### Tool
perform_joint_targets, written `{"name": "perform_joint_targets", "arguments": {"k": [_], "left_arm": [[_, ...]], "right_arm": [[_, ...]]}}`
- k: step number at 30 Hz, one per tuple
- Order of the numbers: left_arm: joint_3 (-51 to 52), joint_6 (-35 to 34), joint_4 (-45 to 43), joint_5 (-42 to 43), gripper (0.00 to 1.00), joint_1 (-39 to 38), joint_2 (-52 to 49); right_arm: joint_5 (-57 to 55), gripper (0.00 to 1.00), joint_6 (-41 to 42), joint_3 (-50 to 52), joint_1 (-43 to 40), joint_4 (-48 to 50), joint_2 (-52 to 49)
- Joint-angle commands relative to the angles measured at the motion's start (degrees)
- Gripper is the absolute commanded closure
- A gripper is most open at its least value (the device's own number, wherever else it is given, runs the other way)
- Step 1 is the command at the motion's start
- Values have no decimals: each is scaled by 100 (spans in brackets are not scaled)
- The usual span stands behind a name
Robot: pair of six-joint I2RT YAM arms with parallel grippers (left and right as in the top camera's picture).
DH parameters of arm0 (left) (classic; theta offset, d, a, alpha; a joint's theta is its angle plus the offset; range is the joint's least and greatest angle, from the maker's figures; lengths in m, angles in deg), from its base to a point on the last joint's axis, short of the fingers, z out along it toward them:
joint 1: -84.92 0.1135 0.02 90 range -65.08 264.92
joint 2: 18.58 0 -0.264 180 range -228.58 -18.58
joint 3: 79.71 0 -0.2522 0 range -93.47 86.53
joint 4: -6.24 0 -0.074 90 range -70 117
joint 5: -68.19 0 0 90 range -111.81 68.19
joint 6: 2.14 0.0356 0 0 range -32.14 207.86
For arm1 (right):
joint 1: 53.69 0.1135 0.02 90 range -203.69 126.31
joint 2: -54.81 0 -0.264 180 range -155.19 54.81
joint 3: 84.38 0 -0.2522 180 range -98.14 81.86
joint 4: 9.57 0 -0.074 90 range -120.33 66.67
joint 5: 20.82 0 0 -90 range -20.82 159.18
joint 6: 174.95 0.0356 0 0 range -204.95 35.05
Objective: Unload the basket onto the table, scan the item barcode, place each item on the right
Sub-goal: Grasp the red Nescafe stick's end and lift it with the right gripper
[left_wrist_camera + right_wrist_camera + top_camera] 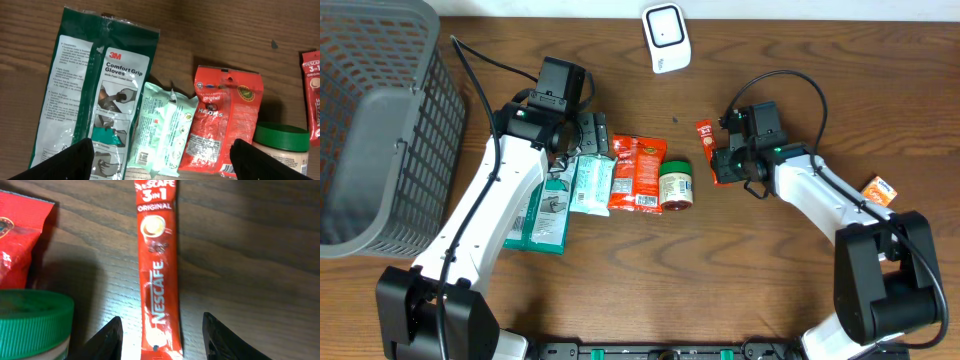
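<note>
Wooden table (250,255): Nescafe sachet (157,270) flat between right gripper (161,330) jaws, untouched.

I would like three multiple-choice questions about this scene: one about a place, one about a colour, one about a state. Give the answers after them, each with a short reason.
1. Where is the white scanner?
A. on a shelf
B. on the table, at its far edge
C. in a drawer

2. Which colour is the jar lid?
A. red
B. white
C. green

3. How is the right gripper?
A. shut on the jar lid
B. open, with its fingers on both sides of the Nescafe stick
C. lifting the stick in the air

Answers:
1 B: the overhead view shows it lying on the wood by the far edge.
2 C: both wrist views show a green lid.
3 B: a gap shows on each side of the stick, which lies flat on the table.
</note>
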Motion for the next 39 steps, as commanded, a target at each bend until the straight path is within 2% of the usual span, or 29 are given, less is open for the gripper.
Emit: {"name": "perform_joint_targets", "arguments": {"k": [1,5,10,13,14,15,16,22,28,33,39], "left_arm": [[17,-52,15,-96,13,15,-11],[17,-52,15,-94,12,15,-11],[17,-52,15,-94,13,15,-11],[17,-52,17,-96,13,15,-11],[17,-52,17,-96,13,15,-11],[17,-52,15,-94,13,15,-11],[17,-52,15,-94,13,15,-11],[17,-52,15,-96,13,15,-11],[17,-52,15,-96,13,15,-11],[17,-52,15,-94,13,15,-11],[17,-52,15,-96,13,15,-11]], "right_arm": [[-50,53,-98,42,107,68,-247],[-216,54,-98,42,216,179,-527],[-514,59,-96,42,326,297,-758],[-540,75,-96,39,365,240,-807],[-535,82,-94,39,365,186,-807],[-533,94,-94,39,363,142,-802],[-531,98,-68,39,363,83,-787],[-533,99,186,4,356,-28,-450],[-227,99,411,-190,352,-393,739],[-184,99,625,-940,328,-1486,1432],[271,99,658,-2719,315,-3353,1296]]}}
